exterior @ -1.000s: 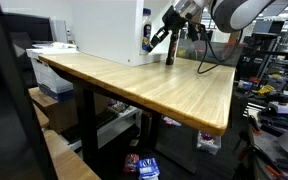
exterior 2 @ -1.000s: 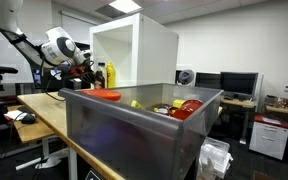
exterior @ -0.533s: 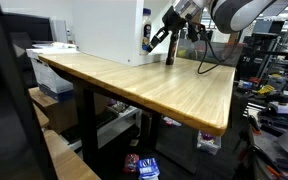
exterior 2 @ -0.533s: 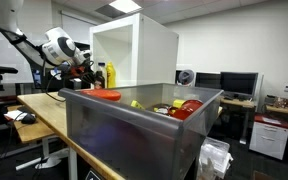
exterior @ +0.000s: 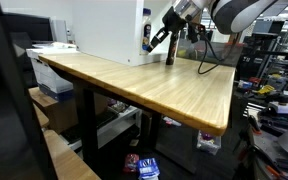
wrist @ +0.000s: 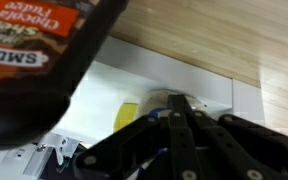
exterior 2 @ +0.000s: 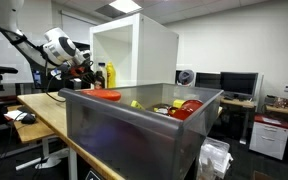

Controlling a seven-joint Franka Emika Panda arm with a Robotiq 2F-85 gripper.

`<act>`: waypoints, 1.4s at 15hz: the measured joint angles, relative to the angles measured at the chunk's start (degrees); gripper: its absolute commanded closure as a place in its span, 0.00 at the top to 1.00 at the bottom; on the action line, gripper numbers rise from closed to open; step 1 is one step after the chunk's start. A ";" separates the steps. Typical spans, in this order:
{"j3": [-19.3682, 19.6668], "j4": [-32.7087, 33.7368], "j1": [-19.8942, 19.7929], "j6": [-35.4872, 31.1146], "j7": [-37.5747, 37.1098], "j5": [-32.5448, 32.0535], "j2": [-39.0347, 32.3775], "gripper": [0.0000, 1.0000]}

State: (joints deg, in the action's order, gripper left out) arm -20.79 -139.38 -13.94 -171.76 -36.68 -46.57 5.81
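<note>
The tool [wrist: 179, 103] hangs over the far end of the desk [exterior: 144, 85]. Its fingers seem pressed together with nothing between them. The fudge bottle [wrist: 44, 50] is not grasped. It stands on the desk just beside the tool, very close to the wrist, as an exterior view shows [exterior: 170, 52]. Ahead of the fingertips are the white box [wrist: 154, 85] and something yellow [wrist: 127, 115]. I think a sideways swing of the arm could knock the bottle over, because it is tall and narrow. A push forward could drive the fingertips into the box.
</note>
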 measured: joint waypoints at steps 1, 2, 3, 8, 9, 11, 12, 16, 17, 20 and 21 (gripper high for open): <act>0.00 0.08 -0.10 0.00 -0.41 -0.51 -0.05 0.00; 0.00 0.22 -0.21 0.00 -1.02 -1.29 -0.13 0.00; 0.01 0.37 -0.32 0.00 -1.62 -1.96 -0.24 0.00; 0.02 1.82 -0.97 0.00 -6.49 -7.71 -1.40 0.00; 0.02 1.82 -0.97 0.00 -6.49 -7.71 -1.40 0.00; 0.02 2.40 -1.05 0.23 -8.52 -9.97 -1.69 0.00; 0.03 2.78 -1.08 0.28 -9.76 -11.16 -1.91 0.00; 0.16 4.96 -1.13 0.53 -14.87 -16.39 -3.65 0.00; 0.18 5.39 -1.13 0.56 -15.86 -17.38 -4.01 0.00; 0.23 6.69 -1.13 0.67 -18.78 -20.44 -5.09 0.00; 0.26 7.07 -1.13 0.70 -19.70 -21.50 -5.39 0.00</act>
State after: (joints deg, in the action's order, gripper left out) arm -20.53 -132.31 -15.07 -171.05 -56.38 -68.07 0.42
